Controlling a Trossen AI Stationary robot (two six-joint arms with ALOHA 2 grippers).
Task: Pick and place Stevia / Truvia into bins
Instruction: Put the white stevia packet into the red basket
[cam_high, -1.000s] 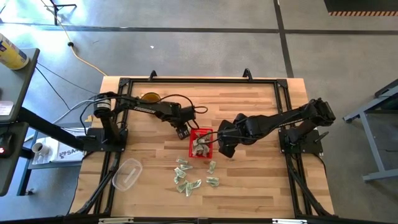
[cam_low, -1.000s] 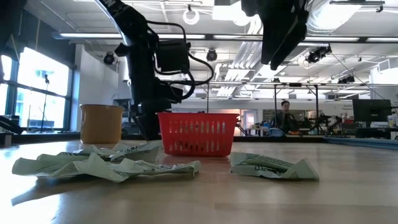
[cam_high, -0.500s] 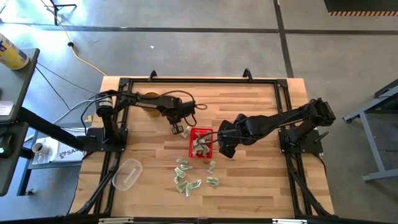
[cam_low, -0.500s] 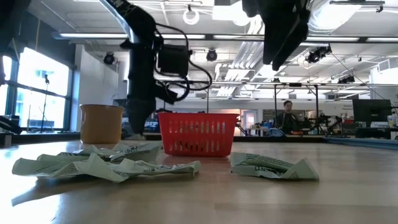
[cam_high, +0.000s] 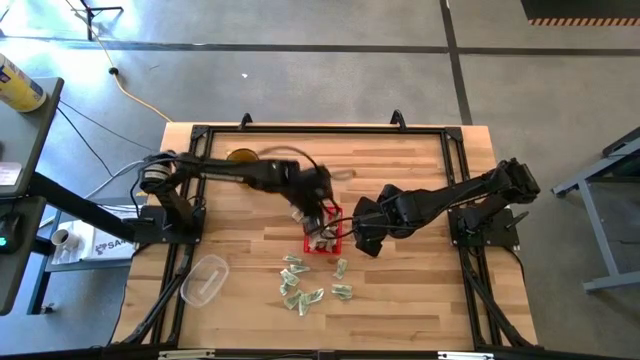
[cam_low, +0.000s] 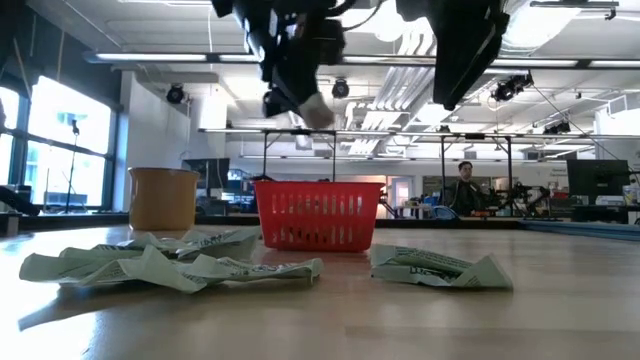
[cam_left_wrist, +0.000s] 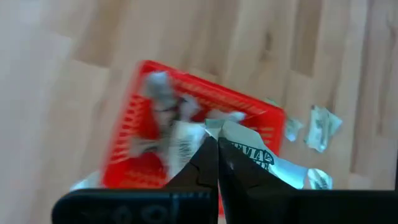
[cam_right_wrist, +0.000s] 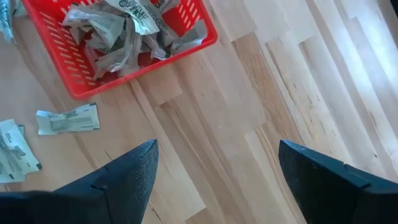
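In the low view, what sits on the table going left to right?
Amber cup → wide heap of sachets → red basket → smaller sachet pile. The left gripper hangs above the basket, shut on a sachet.

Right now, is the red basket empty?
No, the right wrist view shows the red basket holding a heap of crumpled sachets.

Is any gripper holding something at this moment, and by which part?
The left gripper pinches a Stevia sachet by its edge above the red basket. The right gripper holds nothing.
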